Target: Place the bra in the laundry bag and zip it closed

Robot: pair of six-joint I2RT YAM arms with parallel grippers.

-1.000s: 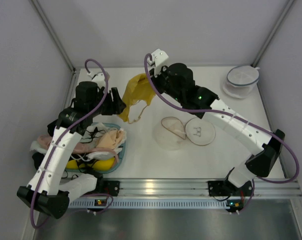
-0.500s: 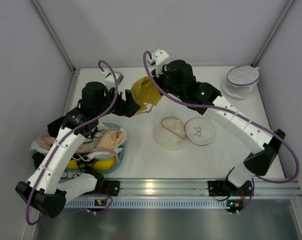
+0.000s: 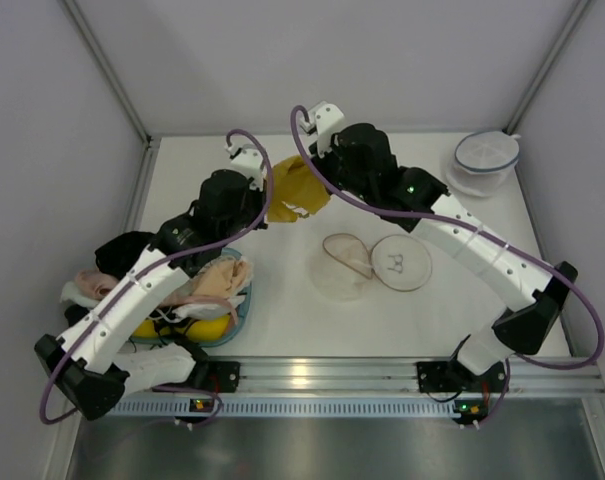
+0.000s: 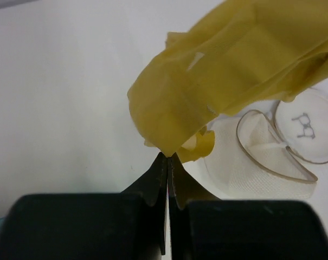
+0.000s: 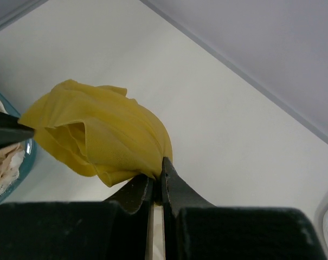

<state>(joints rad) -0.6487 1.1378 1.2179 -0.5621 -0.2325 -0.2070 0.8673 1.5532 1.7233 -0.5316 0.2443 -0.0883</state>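
The mustard-yellow bra [image 3: 298, 188] hangs bunched in the air over the back middle of the table, held from both sides. My right gripper [image 3: 320, 182] is shut on its upper right edge; the right wrist view shows the bra [image 5: 98, 132] pinched at the right gripper's [image 5: 158, 174] tips. My left gripper [image 3: 270, 210] is shut on the lower left corner, where folded bra fabric [image 4: 229, 86] meets the left gripper's [image 4: 168, 157] closed tips. The laundry bag [image 3: 344, 268] lies open on the table to the right and nearer, its beige-rimmed lid [image 3: 401, 262] with a dark mark flat beside it. The same bag [image 4: 250, 160] shows below the bra.
A teal basket [image 3: 244, 305] at the left holds peach and pink garments [image 3: 207, 282], with a black garment [image 3: 122, 250] beside it. A round blue-rimmed bag [image 3: 486, 160] stands at the back right corner. Grey walls close the left, back and right sides.
My left arm swung right toward the hanging bra and its jaws shut on the lower corner. The bra went from hanging long to bunched between both grippers. The right gripper stayed shut.
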